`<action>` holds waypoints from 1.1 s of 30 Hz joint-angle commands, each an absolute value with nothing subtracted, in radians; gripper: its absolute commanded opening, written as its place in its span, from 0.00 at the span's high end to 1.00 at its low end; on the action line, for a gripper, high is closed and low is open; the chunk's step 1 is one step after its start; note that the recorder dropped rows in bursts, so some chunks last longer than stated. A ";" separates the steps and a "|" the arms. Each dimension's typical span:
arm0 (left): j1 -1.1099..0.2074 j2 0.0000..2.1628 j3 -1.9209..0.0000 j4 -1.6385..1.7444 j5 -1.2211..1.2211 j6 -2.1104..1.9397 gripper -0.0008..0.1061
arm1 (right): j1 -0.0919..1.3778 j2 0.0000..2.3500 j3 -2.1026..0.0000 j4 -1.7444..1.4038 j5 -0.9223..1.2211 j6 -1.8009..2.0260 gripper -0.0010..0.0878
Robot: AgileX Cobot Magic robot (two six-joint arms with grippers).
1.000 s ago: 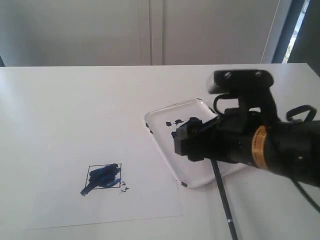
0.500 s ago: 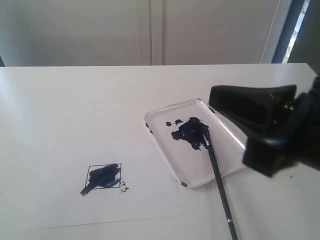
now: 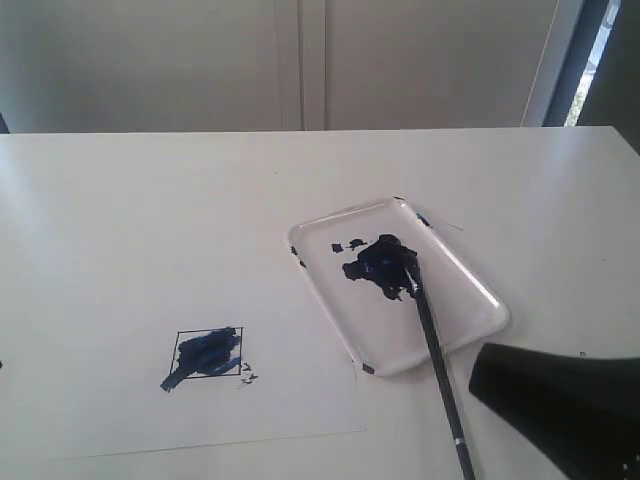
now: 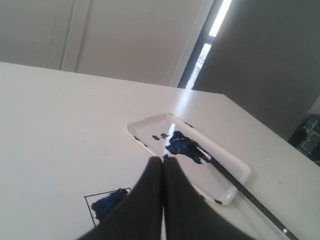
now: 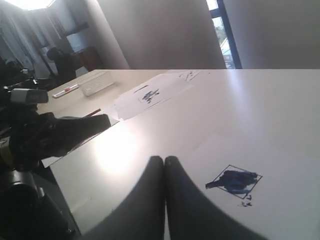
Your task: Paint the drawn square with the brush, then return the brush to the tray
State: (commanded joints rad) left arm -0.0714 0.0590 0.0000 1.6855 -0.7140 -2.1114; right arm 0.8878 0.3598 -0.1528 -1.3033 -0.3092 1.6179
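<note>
The brush (image 3: 440,372) lies still with its dark tip in the blue-black paint blob (image 3: 380,265) of the white tray (image 3: 470,290). Its handle runs out over the tray's near rim onto the table. Neither gripper touches it. The drawn square (image 3: 209,352), smeared dark blue inside, is on the paper at the left. My left gripper (image 4: 163,159) is shut and empty, well back from the tray (image 4: 235,172), the brush (image 4: 242,187) and the square (image 4: 107,206). My right gripper (image 5: 164,160) is shut and empty too, raised off the table with the square (image 5: 234,181) beyond it.
A dark part of my right arm (image 3: 565,405) fills the lower right corner of the exterior view, next to the brush handle's end. The white paper sheet (image 3: 150,420) has dark specks beside the square. My left arm (image 5: 55,135) shows in the right wrist view.
My right arm has pulled back from over the tray to the lower right corner. The brush has stayed put, tip in the paint.
</note>
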 joint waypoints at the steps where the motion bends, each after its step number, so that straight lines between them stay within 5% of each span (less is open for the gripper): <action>1: -0.071 0.059 0.000 1.687 -0.714 -2.111 0.99 | 0.888 0.354 -0.135 -1.302 -0.309 1.618 0.99; 33: -0.071 0.059 0.000 1.709 -0.730 -2.111 0.99 | 0.888 0.350 0.000 -1.044 -0.362 1.289 0.99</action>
